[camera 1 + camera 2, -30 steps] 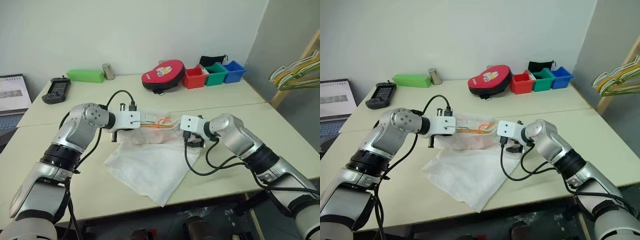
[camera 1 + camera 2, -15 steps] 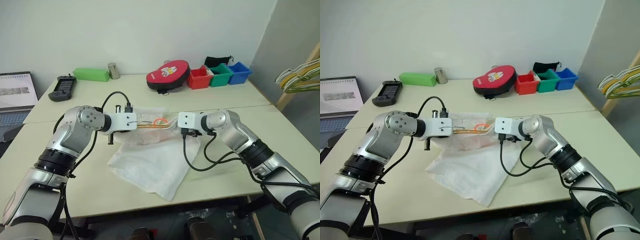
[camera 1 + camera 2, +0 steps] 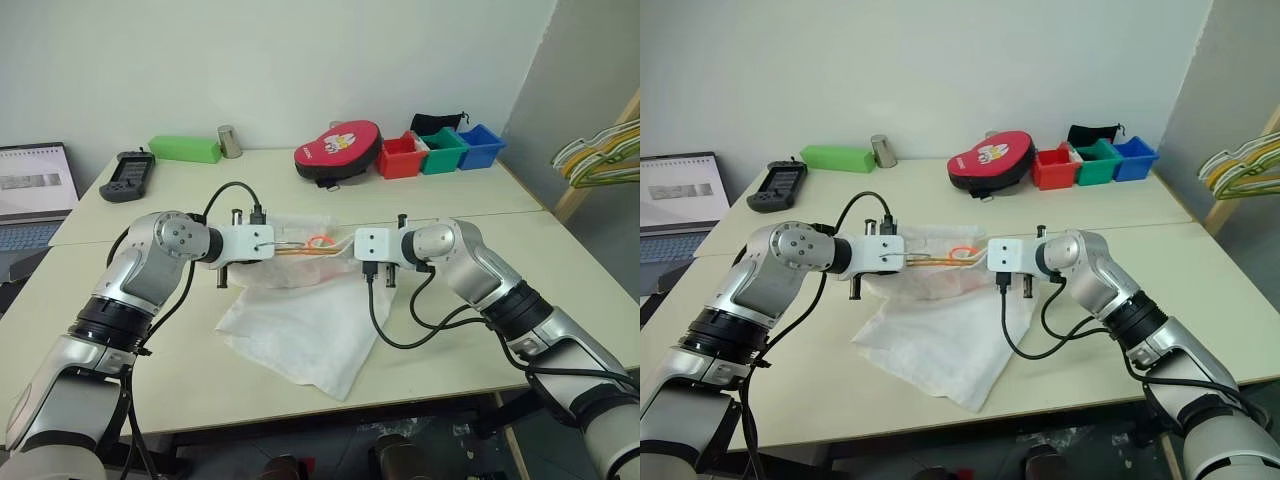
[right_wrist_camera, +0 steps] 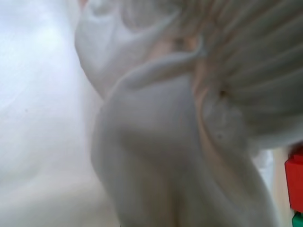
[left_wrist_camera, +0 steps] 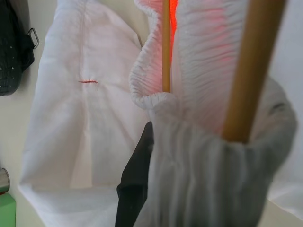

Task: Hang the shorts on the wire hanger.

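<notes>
Left eye view has you mid-threading: left gripper (image 3: 277, 243) and right gripper (image 3: 347, 246) both pinch the shorts (image 3: 300, 325) waistband over the wire hanger (image 3: 312, 246) above the table (image 3: 450, 300). Next, spread the waistband wider.

You see the shorts (image 5: 199, 156) bunched at lower right, the wire hanger (image 5: 166, 47) threading their gathered waistband, one black finger (image 5: 135, 184) beneath.

Head views: bright, even, diffuse room light; soft shadows only, one under the shorts (image 3: 300, 330) at the table (image 3: 450, 330) front edge. No glare. Sharp throughout. Left wrist view: cloth near the lens soft. Right wrist view: strongly out of focus, pale fabric washed out, upper left brightest.
</notes>
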Action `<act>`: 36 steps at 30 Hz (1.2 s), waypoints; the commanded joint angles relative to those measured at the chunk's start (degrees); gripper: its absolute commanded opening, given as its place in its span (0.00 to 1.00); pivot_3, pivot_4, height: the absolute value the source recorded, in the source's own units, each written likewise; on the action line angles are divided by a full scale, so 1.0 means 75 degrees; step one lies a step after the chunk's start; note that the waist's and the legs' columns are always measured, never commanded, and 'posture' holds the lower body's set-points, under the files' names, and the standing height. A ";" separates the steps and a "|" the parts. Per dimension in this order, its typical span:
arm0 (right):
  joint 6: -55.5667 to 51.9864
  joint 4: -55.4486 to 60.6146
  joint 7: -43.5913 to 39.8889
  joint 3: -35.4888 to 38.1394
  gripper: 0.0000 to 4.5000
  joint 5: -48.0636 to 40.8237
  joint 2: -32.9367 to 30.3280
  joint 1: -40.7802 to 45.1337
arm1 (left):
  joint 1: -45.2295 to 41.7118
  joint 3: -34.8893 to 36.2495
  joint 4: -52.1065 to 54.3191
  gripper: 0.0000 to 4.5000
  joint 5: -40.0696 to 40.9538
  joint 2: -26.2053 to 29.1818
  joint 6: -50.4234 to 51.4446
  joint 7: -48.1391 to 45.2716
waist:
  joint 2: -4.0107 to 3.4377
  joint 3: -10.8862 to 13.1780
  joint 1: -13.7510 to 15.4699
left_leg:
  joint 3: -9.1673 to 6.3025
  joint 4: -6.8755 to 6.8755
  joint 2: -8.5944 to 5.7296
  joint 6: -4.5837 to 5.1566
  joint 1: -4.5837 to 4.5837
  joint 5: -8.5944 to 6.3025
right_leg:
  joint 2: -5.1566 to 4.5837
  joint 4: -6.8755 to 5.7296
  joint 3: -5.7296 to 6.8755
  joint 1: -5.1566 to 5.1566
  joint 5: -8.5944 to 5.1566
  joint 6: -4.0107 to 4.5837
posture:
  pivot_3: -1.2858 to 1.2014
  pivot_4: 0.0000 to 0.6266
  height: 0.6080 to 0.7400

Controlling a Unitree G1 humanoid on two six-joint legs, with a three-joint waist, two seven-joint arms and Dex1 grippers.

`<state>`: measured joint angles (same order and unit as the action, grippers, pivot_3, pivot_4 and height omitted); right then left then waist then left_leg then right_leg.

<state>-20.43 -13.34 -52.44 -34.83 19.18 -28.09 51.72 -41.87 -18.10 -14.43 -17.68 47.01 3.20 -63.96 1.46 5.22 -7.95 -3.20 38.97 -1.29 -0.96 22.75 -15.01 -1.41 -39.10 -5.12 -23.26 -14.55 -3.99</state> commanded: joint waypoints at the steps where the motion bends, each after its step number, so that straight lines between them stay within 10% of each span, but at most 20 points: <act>1: -0.0081 0.0150 0.0111 0.0471 0.00 0.0015 0.0025 0.0051 | -0.0216 0.0474 -0.0035 0.20 0.0579 -0.0029 -0.0309 -0.0046 | 0.0000 -0.0001 -0.0001 | 0.0000 0.0000 0.0000 0.0000 0.0000 0.0000 | 0.0000 0.0000 0.0000 0.0000 0.0000 0.0000 | 0.50 0.00 1.00; 17: -0.0339 0.1011 -0.0234 0.1215 0.00 -0.0586 -0.0098 -0.0636 | -0.0289 0.1386 -0.1005 0.97 0.2061 -0.0191 -0.1584 -0.0017 | 0.0001 -0.0008 -0.0001 | 0.0000 0.0001 -0.0001 -0.0001 0.0001 0.0000 | -0.0005 0.0001 0.0002 0.0000 0.0002 0.0002 | 0.49 0.01 1.00; 26: -0.1061 0.0919 -0.0102 0.1733 0.00 -0.0960 -0.0146 -0.1090 | 0.0056 0.2112 0.0503 0.99 0.3662 0.0847 0.0217 -0.1518 | -0.0005 -0.0025 -0.0053 | 0.0001 0.0001 0.0002 -0.0002 0.0000 0.0001 | -0.0002 0.0002 0.0001 0.0000 0.0001 0.0003 | 0.49 0.00 1.00; 36: -0.3677 0.2917 0.0235 0.3232 0.00 -0.2027 -0.0131 -0.2540 | 0.0620 0.3100 0.1270 0.99 0.4643 0.0628 0.2206 -0.0490 | 0.0004 -0.0059 -0.0009 | -0.0004 0.0005 0.0004 -0.0008 -0.0004 0.0010 | 0.0005 0.0002 0.0002 0.0011 0.0001 0.0002 | 0.47 0.00 1.00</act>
<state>-42.29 2.22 -52.35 -14.95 6.47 -28.99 34.04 -37.82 2.89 -8.72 15.05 53.13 17.23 -70.77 1.49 4.78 -8.02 -3.25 39.00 -1.26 -1.02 22.73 -14.94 -1.38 -39.08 -5.09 -23.18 -14.54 -3.98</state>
